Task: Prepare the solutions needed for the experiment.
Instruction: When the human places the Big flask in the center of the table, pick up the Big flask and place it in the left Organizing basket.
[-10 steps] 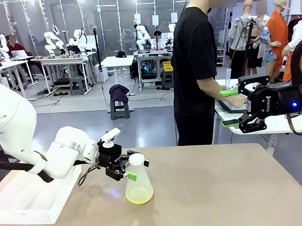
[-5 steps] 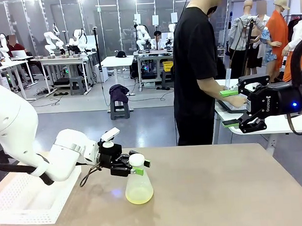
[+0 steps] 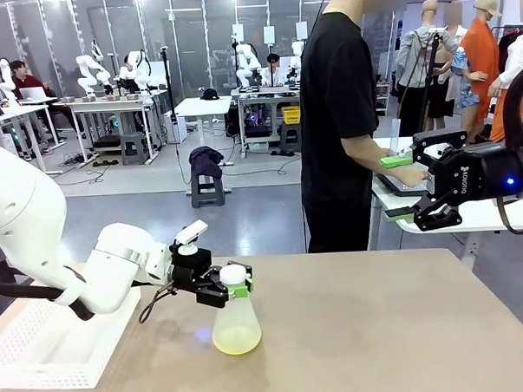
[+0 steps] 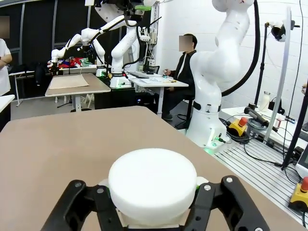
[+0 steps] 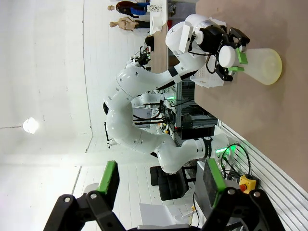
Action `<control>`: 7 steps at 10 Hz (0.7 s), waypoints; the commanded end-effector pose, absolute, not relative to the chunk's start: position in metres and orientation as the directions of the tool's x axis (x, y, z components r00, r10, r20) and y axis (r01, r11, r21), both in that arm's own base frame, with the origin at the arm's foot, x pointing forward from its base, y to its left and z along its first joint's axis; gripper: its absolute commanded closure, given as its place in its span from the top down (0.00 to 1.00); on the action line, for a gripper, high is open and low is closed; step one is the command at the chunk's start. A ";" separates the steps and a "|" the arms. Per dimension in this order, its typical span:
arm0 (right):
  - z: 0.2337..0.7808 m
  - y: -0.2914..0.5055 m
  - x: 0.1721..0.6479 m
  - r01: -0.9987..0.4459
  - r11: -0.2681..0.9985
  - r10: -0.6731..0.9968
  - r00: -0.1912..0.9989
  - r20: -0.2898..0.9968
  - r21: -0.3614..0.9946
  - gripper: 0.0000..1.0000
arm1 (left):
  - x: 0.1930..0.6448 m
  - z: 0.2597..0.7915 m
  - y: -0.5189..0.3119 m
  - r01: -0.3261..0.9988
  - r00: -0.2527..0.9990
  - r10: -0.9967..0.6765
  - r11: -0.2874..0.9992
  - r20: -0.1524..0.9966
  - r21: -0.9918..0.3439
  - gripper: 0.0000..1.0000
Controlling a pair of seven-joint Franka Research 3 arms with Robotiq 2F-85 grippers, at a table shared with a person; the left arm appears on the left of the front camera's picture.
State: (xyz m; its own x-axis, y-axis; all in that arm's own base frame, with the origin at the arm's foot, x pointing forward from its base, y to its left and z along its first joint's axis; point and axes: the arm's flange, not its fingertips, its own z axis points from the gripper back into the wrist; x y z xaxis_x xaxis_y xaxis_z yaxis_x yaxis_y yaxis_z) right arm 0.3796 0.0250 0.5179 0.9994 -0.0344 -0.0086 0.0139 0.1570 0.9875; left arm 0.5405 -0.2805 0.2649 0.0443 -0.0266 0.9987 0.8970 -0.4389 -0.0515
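1. Since a second ago the left tool (image 3: 232, 289) has drawn its fingers in from either side of the flask (image 3: 236, 326) and now clamps its neck, just under the cap (image 3: 234, 273); the flask has shifted slightly toward the arm.
2. From the left wrist, the white round cap (image 4: 152, 179) sits between the two black fingers (image 4: 77, 204), green pads pressed against the neck below it.
3. Inside the flask, the solution (image 3: 237, 340) is a shallow pale yellow-green layer at the bottom, seen through the frosted wall.
4. Whether the flask base rests on the counter (image 3: 380, 330) or stands just off it, I cannot tell; it stays upright.
5. At the counter's near left edge, beside the left arm, lies a white perforated tray (image 3: 51, 344).
6. High at the right, the right tool (image 3: 409, 187) hangs well clear of the counter, its fingers spread wide with nothing between them, as a second ago.
7. Looking from the right wrist, its green pads (image 5: 109, 179) stand apart at the bottom, and farther off the left tool (image 5: 234, 54) grips the flask (image 5: 262, 65) on the counter.
8. Behind the counter a person (image 3: 341, 123) in a black shirt stands side-on, a hand (image 3: 408, 174) reaching toward another table at the right.
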 end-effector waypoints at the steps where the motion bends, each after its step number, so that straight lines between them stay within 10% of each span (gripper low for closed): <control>1: 0.519 0.025 0.379 0.007 0.153 -0.035 0.999 -0.002 0.988 0.89 | 0.542 0.268 -0.277 0.892 0.071 -0.019 -0.447 0.997 -0.072 0.00; 7: 0.519 0.025 0.379 0.007 0.153 -0.035 0.999 -0.002 0.988 0.89 | 0.545 0.387 -0.177 0.934 -0.050 0.014 -0.354 0.999 0.052 0.00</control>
